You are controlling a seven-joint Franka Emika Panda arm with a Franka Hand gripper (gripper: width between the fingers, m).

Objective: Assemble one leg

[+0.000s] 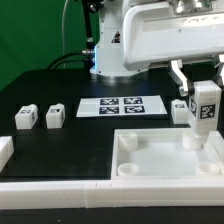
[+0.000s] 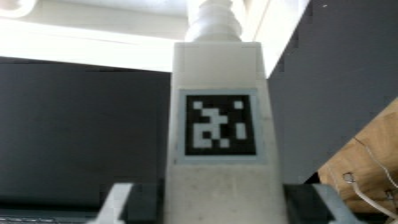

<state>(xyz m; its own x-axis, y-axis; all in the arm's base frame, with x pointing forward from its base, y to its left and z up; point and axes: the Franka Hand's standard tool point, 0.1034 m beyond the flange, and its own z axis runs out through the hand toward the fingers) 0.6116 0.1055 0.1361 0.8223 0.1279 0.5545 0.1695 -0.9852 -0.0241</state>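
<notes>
My gripper is shut on a white leg with a black-and-white tag on its face. It holds the leg upright just above the far right corner of the large white tray-like piece. In the wrist view the held leg fills the middle, tag facing the camera, with a finger pressed against each side. Another leg lies just beside the held one, toward the exterior view's left. Two more legs lie on the black table at the exterior view's left.
The marker board lies flat on the table behind the tray-like piece. A white rail runs along the table's front edge, with a white block at its left end. The robot's base stands at the back.
</notes>
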